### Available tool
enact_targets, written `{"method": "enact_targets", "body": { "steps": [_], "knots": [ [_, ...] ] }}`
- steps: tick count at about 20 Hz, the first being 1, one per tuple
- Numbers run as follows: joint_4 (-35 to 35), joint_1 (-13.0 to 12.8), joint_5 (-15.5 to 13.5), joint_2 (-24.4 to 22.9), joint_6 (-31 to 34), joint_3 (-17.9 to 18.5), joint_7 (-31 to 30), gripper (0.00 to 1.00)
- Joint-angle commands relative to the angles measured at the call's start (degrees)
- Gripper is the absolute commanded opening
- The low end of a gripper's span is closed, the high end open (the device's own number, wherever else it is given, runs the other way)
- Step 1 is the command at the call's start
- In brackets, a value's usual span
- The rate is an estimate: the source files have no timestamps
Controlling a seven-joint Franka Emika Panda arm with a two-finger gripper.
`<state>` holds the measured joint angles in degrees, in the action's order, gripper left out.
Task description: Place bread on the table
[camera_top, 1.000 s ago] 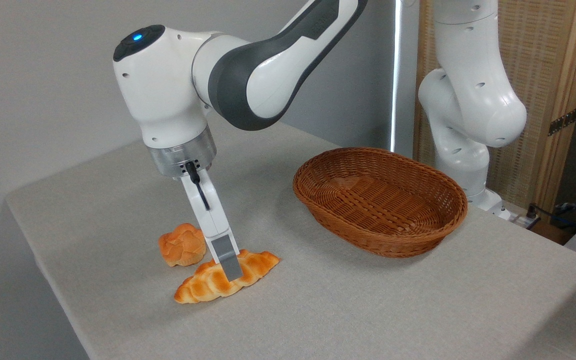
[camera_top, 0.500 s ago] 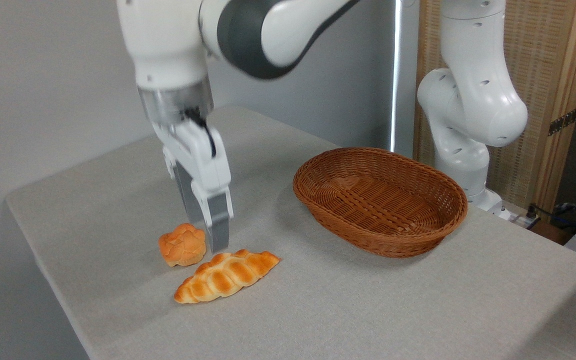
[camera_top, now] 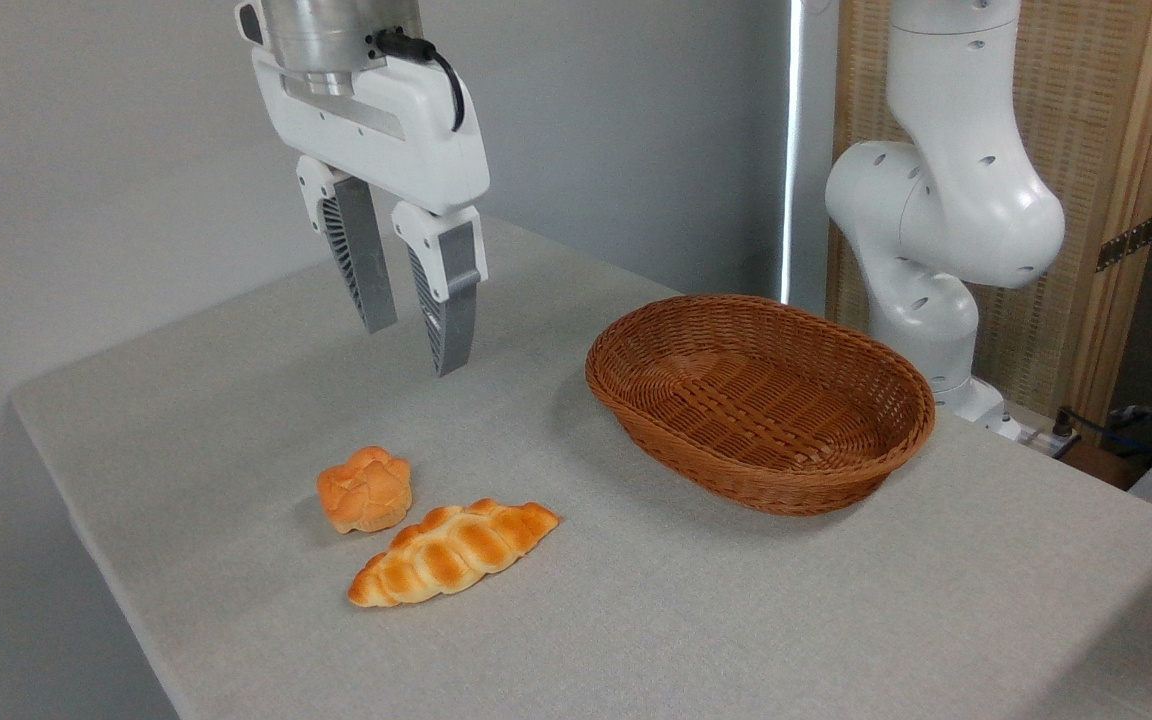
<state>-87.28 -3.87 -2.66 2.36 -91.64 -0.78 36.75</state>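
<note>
Grey cloth covered the desk point(camera_top: 236, 420). Above it the end effector point(camera_top: 416, 350) hung released, its two fingers point(camera_top: 448, 300) fully parted, holding and touching nothing. Well below, the bread point(camera_top: 453, 552) lay flat on the cloth, just beside a small bun point(camera_top: 365, 489). To the right stood a wicker basket point(camera_top: 760, 398), apart from both.
</note>
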Motion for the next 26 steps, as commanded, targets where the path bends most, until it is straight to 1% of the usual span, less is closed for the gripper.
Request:
{"method": "enact_targets", "body": {
  "steps": [1, 4, 8, 13, 26],
  "knots": [
    [1.9, 1.9, 0.2, 0.5, 1.5, -1.7, -0.4, 1.0],
    [1.8, 1.8, 2.0, 0.4, 1.5, -2.2, 0.9, 1.0],
    [1.2, 1.6, 2.2, 0.0, 3.9, -1.9, 1.2, 1.0],
    [-1.7, 1.2, 2.5, -2.1, 3.9, -1.6, 3.7, 1.0],
    [-1.7, 1.4, 2.5, -2.1, 3.8, -1.2, 3.8, 1.0]
  ]
}}
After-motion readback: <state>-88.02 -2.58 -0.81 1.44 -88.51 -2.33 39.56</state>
